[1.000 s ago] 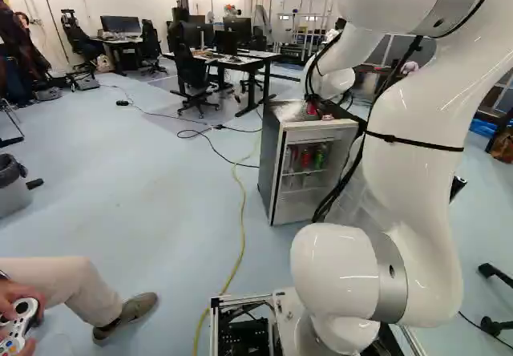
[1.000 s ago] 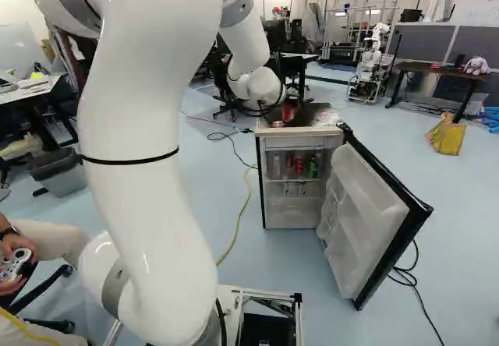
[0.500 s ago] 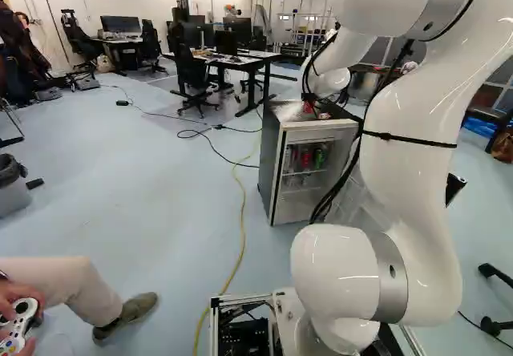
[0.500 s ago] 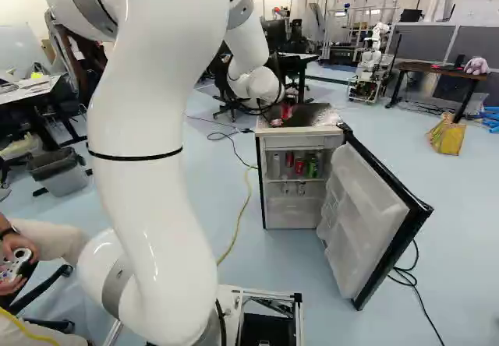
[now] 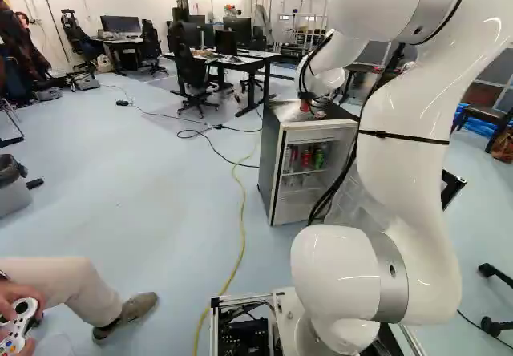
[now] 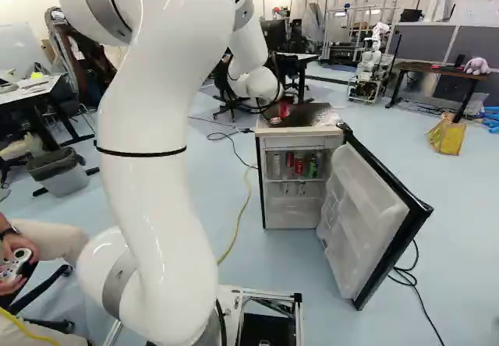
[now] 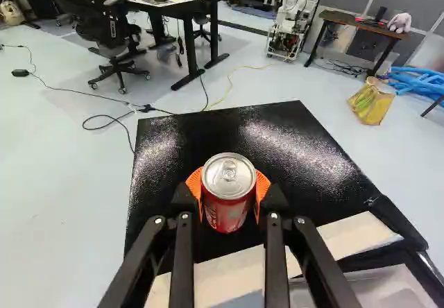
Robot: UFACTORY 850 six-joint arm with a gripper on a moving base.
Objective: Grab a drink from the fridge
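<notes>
Gripper [image 7: 228, 186], closed about a red can [image 7: 225, 214]: the orange pads [image 7: 262, 185] are set against opposite sides of the round wall, so that sideways slip is opposed from both. Upright carriage is favoured by this placing, and the lid is left uncovered. The can is held at the fridge's top [image 7: 187, 134], outside the cabinet; whether its base is touching that surface cannot be told. Further cans [image 6: 299, 166] are seen on the shelf [image 6: 292, 180] inside. Access to them is given by the door [image 6: 366, 221], which is swung wide and kept out of the opening. The arm [image 6: 156, 206] is extended over the top, a reach by which the door is avoided. The grasp is judged complete; a level lift would be called for next, with moderate pressure, since thin metal may be dented.
</notes>
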